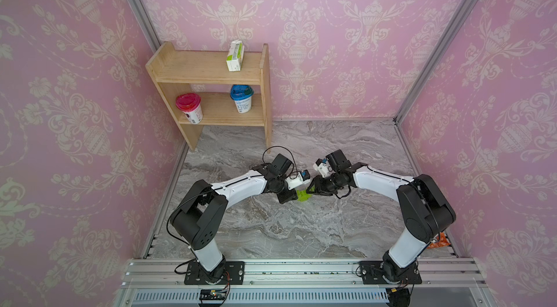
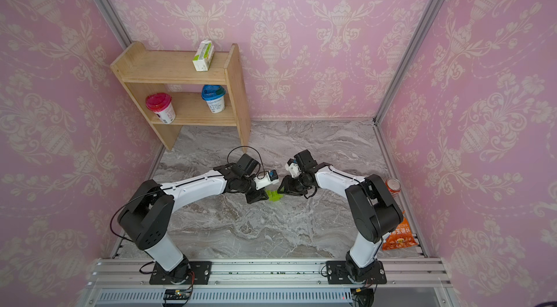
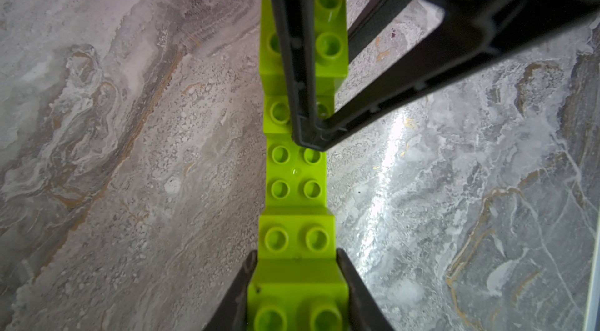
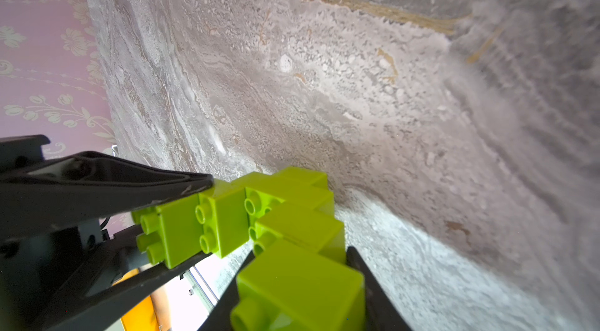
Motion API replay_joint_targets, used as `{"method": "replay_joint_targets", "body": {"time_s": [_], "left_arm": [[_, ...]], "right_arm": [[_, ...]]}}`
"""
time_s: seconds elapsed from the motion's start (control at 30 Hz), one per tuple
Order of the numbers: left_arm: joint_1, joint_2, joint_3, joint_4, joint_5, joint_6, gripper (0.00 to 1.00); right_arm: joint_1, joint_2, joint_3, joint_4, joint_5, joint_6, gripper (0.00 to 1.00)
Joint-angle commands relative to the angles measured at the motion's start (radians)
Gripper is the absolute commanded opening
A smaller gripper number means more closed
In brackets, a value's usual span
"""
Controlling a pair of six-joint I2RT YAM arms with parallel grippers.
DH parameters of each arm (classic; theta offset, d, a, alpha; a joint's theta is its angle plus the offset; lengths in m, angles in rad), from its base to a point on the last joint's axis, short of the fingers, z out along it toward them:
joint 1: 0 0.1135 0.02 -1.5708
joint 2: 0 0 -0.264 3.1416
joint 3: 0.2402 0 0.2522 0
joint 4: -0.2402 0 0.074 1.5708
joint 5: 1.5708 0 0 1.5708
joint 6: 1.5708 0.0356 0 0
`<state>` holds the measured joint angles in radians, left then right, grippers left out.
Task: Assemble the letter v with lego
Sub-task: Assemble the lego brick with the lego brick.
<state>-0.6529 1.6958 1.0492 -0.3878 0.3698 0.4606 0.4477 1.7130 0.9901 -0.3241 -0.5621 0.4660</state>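
Marbled grey counter (image 1: pixel 301 230), with a wooden shelf (image 1: pixel 211 79) at its far left corner. Both arms reach inward and meet over mid-counter. Left end effector (image 3: pixel 297 256) narrow, clamped on the end brick of one arm of the letter v (image 3: pixel 295 170). Right end effector (image 4: pixel 301 258) clamped on the opposite end brick. The lime-green stepped V spans between them. Cannot tell whether it touches the counter.
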Motion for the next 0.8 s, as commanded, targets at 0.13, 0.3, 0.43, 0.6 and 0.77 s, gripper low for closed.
{"method": "replay_joint_targets", "body": {"time_s": [0.13,0.3,0.43,0.6,0.77], "left_arm": [[-0.024,0.043,0.001,-0.087,-0.106,-0.082,0.0],[-0.024,0.068,0.006,-0.086,-0.084,-0.112,0.0],[-0.025,0.068,-0.002,-0.066,-0.066,-0.123,0.0],[-0.027,0.059,0.009,-0.079,-0.079,-0.112,0.0],[-0.033,0.052,0.031,-0.103,-0.099,-0.084,0.45]], "right_arm": [[-0.003,0.012,0.006,-0.004,0.028,-0.013,0.42],[-0.002,0.01,0.005,-0.003,0.028,-0.015,0.42],[-0.001,0.01,0.0,0.003,0.026,-0.012,0.42],[-0.002,0.01,0.001,0.003,0.022,-0.016,0.44],[0.0,0.008,0.005,-0.006,0.022,-0.025,0.63]]}}
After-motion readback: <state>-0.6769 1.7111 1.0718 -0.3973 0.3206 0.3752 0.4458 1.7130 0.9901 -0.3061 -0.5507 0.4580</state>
